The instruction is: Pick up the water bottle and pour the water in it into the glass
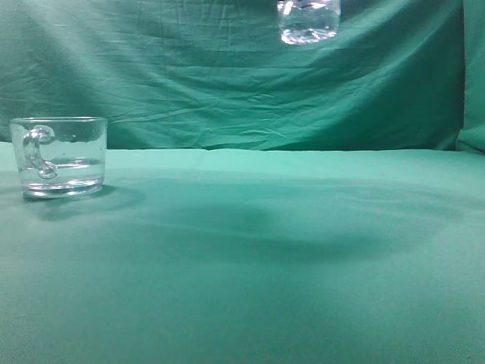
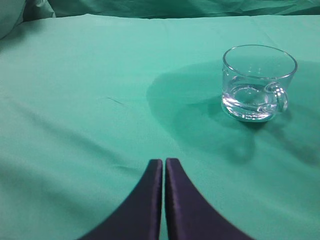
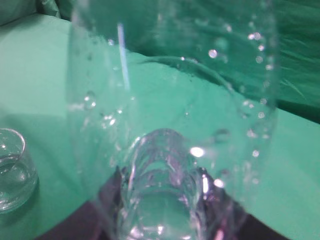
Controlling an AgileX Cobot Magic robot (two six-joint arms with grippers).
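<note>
One water bottle seemingly clamped in the right gripper.

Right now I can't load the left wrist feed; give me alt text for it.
The left claw, closed and empty, hangs over green cloth. Ahead and to its right in this view stands the glass with a little water at the bottom, its handle on the right side. No bottle is in this view.
</note>
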